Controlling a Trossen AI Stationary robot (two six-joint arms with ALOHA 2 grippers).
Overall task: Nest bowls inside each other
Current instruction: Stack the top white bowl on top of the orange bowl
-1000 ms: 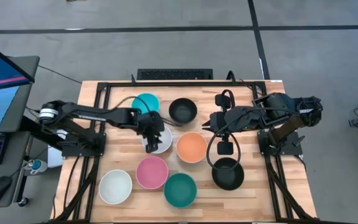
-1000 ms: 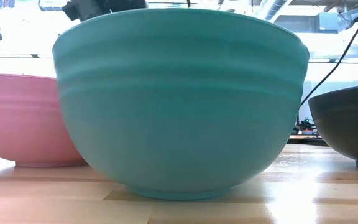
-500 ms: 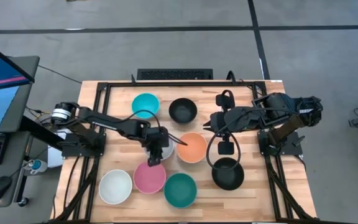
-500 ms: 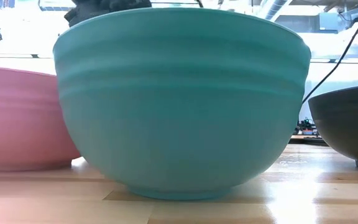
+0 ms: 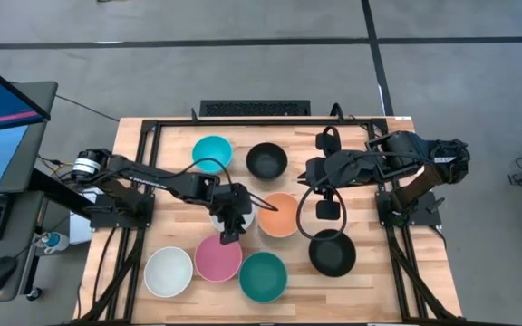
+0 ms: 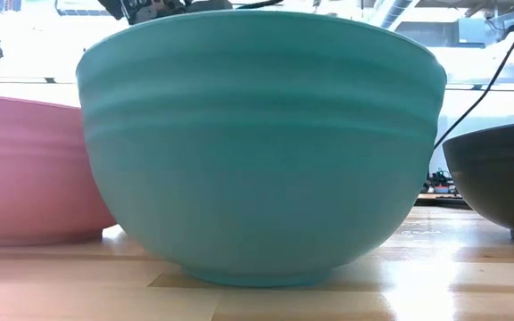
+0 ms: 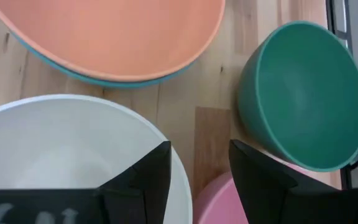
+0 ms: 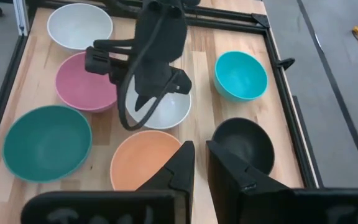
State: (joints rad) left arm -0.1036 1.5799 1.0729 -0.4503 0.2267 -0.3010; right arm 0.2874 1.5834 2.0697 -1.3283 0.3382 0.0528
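Observation:
Nine bowls show on the wooden table. My left gripper [image 5: 231, 232] [image 7: 199, 155] is open over the near rim of a white bowl [image 5: 216, 215] [image 7: 61, 155]. One finger is over its inside, the other outside toward the pink bowl [image 5: 217, 260]. The orange bowl [image 5: 279, 215] sits nested in a cyan-blue bowl [image 7: 98, 79]. Another white bowl [image 5: 169, 272], the dark teal bowl [image 5: 262, 276], a cyan-blue bowl [image 5: 212, 154] and two black bowls [image 5: 266, 161] [image 5: 333, 252] stand alone. My right gripper [image 5: 306, 172] [image 8: 201, 149] hovers slightly open between the black bowls. My left gripper comes from above, slanting toward the near edge, with the white bowl's near rim [image 7: 178, 168] between its open fingers. I cannot tell whether either finger touches the rim. The bowl stands on the table.
A black metal frame [image 5: 243, 120] borders the table's far and side edges. In the low view the dark teal bowl [image 6: 257, 143] fills the picture, with the pink bowl [image 6: 25, 169] and a black bowl [image 6: 498, 178] beside it. Bare wood lies along the near right edge.
My left gripper has moved from the white bowl's far side across it toward the near edge and slightly right, ending at its near rim. The pink bowl has slid a little toward the near edge. My right arm has drawn back slightly toward the far edge.

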